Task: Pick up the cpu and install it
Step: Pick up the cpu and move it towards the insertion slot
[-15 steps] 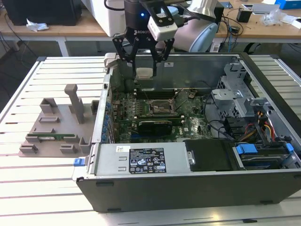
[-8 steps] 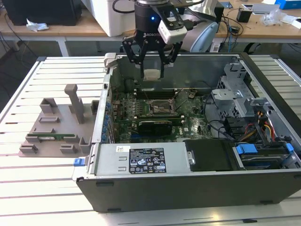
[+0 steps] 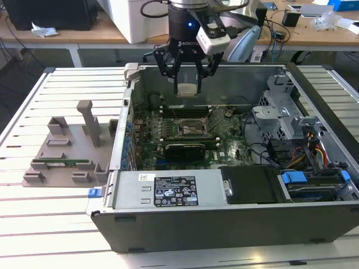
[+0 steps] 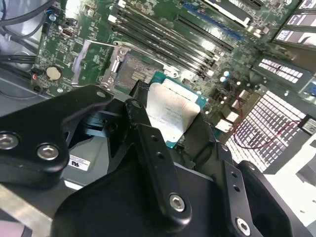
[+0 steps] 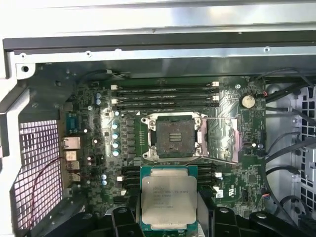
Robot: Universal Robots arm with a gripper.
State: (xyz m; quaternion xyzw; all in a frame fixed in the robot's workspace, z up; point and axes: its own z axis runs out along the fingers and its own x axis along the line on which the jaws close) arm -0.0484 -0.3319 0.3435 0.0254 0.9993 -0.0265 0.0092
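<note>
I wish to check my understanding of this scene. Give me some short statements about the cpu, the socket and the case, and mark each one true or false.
1. The tool holds the cpu. True.
2. The socket has its cover plate swung open. True.
3. The cpu already sits in the socket. False: the socket is empty and the cpu is held above the board.
4. The computer case lies open, with the motherboard showing. True.
5. The grey fixture stands at the exterior view's right of the case. False: it stands at the left.
</note>
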